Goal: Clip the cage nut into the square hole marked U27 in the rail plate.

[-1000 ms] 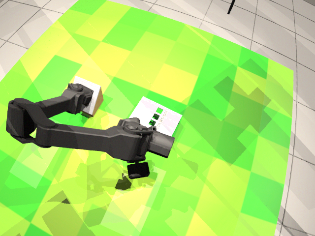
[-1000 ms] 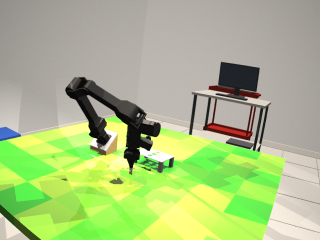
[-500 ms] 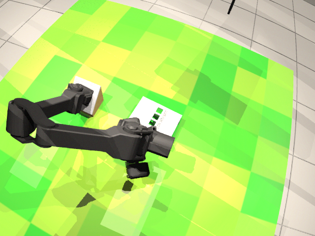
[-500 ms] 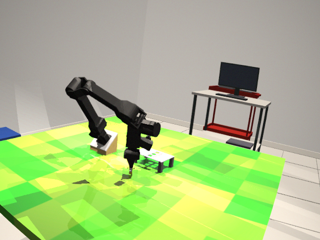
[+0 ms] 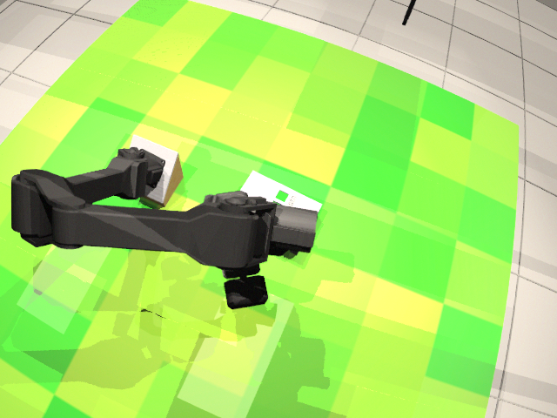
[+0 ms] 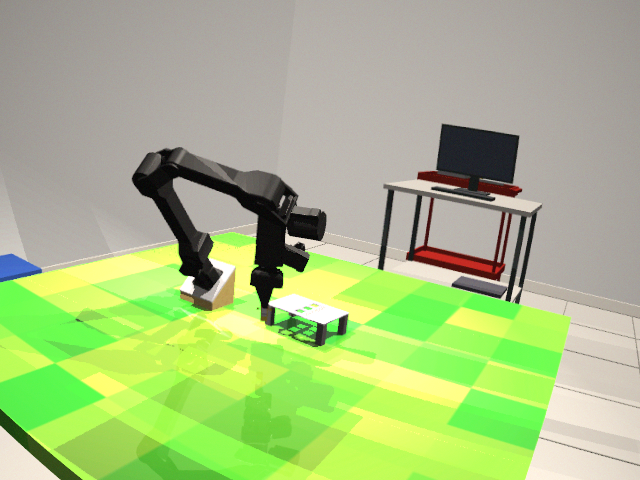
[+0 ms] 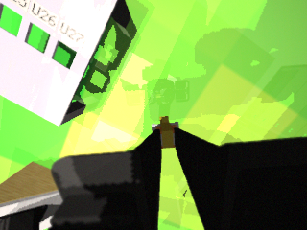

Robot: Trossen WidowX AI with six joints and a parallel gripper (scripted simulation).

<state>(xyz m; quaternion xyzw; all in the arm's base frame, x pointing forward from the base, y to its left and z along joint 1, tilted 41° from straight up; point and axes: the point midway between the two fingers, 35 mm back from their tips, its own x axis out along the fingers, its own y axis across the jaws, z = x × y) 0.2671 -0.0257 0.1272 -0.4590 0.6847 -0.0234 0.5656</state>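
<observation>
Glossy green-yellow checkered tabletop (image 5: pixel 382 179) (image 6: pixel 439 361) (image 7: pixel 230 48), tapered black fingers (image 6: pixel 264 304), gripped nut (image 7: pixel 167 134)

Colours: patchwork of green and yellow on tabletop (image 5: pixel 386 179) (image 6: pixel 439 361); plain white on rail plate (image 5: pixel 258 184) (image 6: pixel 289 304) (image 7: pixel 29 72); matte black on arm (image 5: pixel 148 226) (image 6: pixel 206 173).

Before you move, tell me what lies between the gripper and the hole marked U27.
In the wrist view, the plate's edge and green-yellow tabletop lie between the gripper and U27 hole.
</observation>
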